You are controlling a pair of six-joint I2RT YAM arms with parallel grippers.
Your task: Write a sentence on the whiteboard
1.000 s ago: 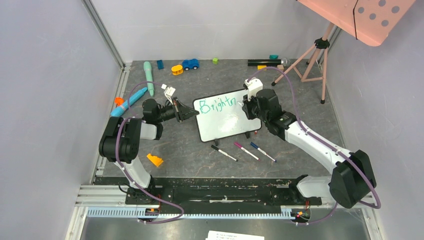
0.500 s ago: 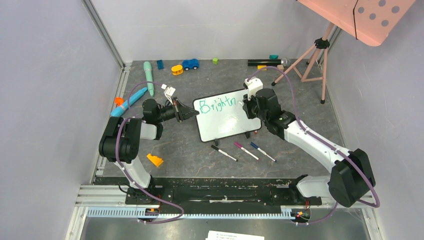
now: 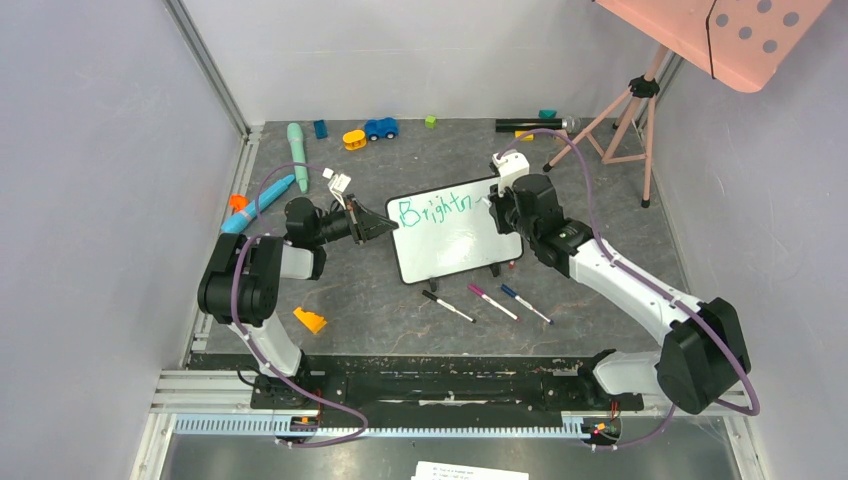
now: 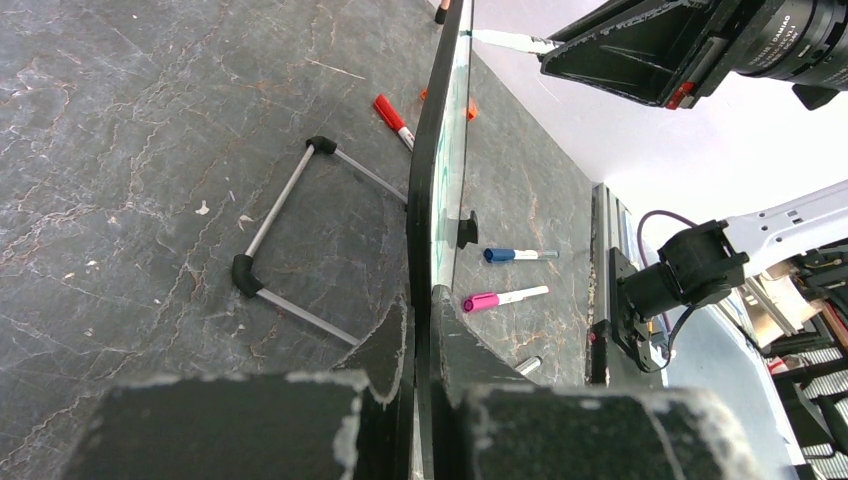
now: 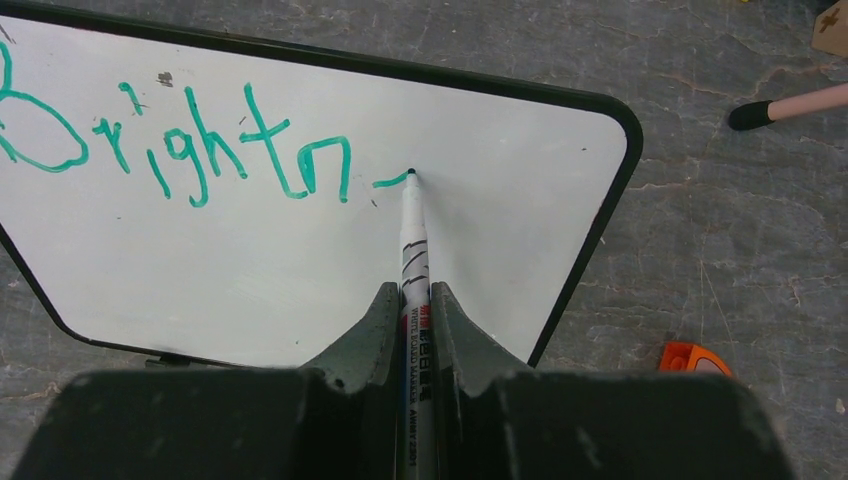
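whiteboard (image 3: 447,232) mid-table reads "brightn" in teal, the sentence (image 5: 180,140) ending in a short dash where my marker (image 5: 412,250) tip touches. my right gripper (image 5: 413,298) is closed on the marker, barrel print unreadable; my left gripper (image 4: 421,325) clamps the board's left edge. blank white below the writing and rightward to the frame; loose markers (image 3: 492,301) lie near its front.

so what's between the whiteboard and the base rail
In the top view, a black marker, a magenta marker and a blue marker lie on the table, just in front of the whiteboard.
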